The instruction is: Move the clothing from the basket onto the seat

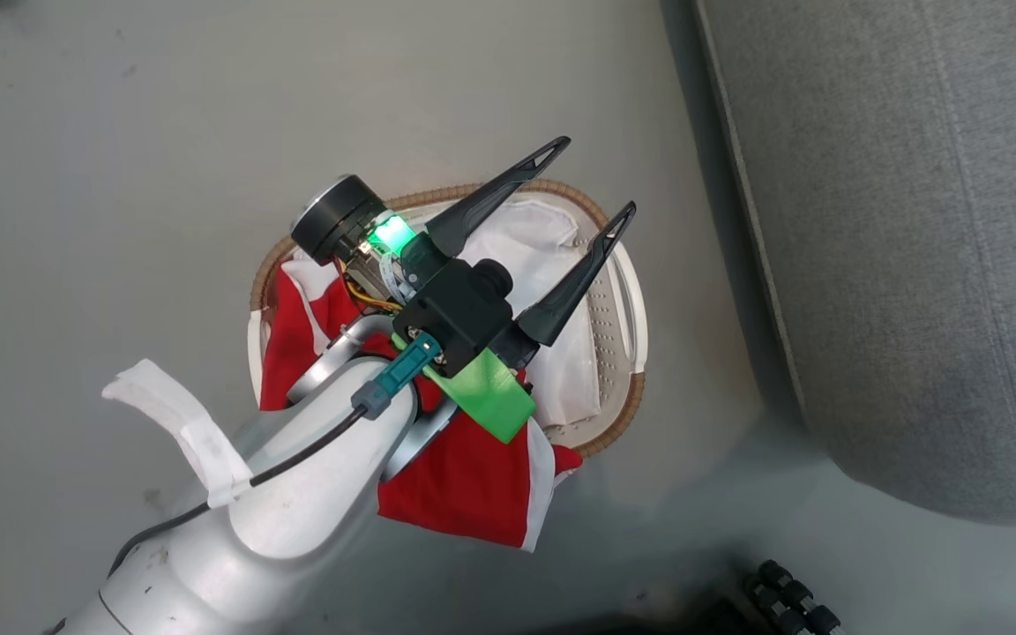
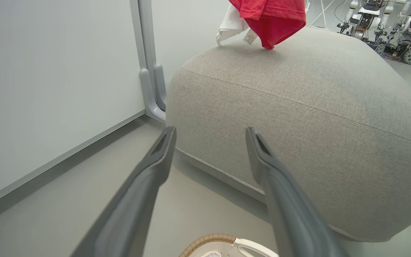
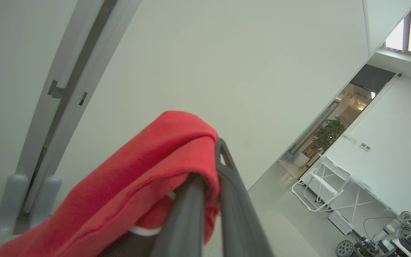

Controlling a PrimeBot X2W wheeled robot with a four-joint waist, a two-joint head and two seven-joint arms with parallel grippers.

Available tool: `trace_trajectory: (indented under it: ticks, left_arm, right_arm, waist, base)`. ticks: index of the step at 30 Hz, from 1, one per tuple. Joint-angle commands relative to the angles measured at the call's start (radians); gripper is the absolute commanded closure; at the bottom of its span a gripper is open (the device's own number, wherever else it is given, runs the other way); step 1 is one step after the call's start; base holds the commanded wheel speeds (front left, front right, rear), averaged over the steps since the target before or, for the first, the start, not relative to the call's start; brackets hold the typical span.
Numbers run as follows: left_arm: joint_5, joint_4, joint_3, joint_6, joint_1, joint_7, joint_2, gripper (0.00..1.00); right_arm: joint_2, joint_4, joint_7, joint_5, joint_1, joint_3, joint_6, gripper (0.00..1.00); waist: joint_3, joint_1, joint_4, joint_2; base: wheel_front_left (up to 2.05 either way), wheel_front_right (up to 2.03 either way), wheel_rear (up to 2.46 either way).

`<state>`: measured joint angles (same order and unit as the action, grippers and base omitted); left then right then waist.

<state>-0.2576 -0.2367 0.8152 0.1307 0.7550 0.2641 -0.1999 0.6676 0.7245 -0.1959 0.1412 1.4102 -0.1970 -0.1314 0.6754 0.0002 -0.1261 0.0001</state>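
Note:
The white basket (image 1: 627, 304) with a brown woven rim stands on the floor, its white liner (image 1: 543, 238) showing. One red piece of clothing (image 1: 464, 485) lies in it and spills over the near rim. My left gripper (image 1: 596, 175) hovers above the basket, open and holding nothing; in its wrist view the left gripper (image 2: 211, 130) points at the side of the grey seat (image 2: 298, 107). A second red piece of clothing (image 2: 273, 18) with white trim hangs over the seat top. My right gripper (image 3: 211, 171) is shut on this red clothing (image 3: 137, 178), which drapes over one finger.
The seat (image 1: 914, 265) fills the right side, close beside the basket. A pale partition wall with grey post feet (image 2: 152, 92) stands left of the seat. Other robots (image 2: 387, 21) and a white folding chair (image 3: 326, 185) stand farther off. Black wheels (image 1: 790, 600) show by the floor's near edge.

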Motion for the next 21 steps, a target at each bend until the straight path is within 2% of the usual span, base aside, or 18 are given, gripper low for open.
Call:
trace_trajectory:
  ticks: [1, 11, 18, 19, 20, 21]
  left_arm:
    - [0.001, 0.002, -0.002, -0.001, 0.023, 0.001, -0.005, 0.0]
    - [0.027, 0.006, 0.003, -0.008, 0.023, 0.001, -0.014, 0.0]
    - [0.029, 0.014, -0.009, -0.019, -0.014, 0.001, -0.012, 0.0]
    - [0.029, 0.017, -0.009, -0.019, -0.015, 0.001, -0.008, 0.0]
    - [0.029, 0.019, -0.009, -0.019, -0.017, 0.001, -0.004, 0.0]
    - [0.028, 0.018, -0.009, -0.019, -0.02, 0.001, -0.002, 0.0]
  right_arm:
    - [-0.023, 0.026, -0.014, 0.012, -0.033, -0.015, 0.001, 1.0]
    - [-0.193, 0.168, -0.069, 0.072, -0.178, -0.141, 0.001, 1.0]
    - [-0.294, 0.084, -0.07, 0.046, -0.31, -0.167, 0.001, 1.0]
    - [-0.302, 0.066, -0.07, 0.042, -0.325, -0.165, 0.001, 0.9]
    - [-0.307, 0.05, -0.07, 0.04, -0.337, -0.165, 0.001, 0.71]
    - [-0.317, 0.028, -0.07, 0.038, -0.358, -0.16, 0.001, 0.47]
  waist:
    - [0.109, -0.0002, 0.019, -0.0001]
    - [0.153, -0.0002, 0.007, -0.0001]
    - [0.132, -0.0002, -0.013, -0.0001]
    - [0.127, -0.0002, -0.017, -0.0001]
    - [0.122, -0.0002, -0.02, -0.0001]
    - [0.116, -0.0002, -0.024, -0.0001]
  base:
    - [0.0, 0.0, 0.0]
    - [0.0, 0.0, 0.0]
    - [0.0, 0.0, 0.0]
    - [0.0, 0.0, 0.0]
    - [0.0, 0.0, 0.0]
    - [0.0, 0.0, 0.0]
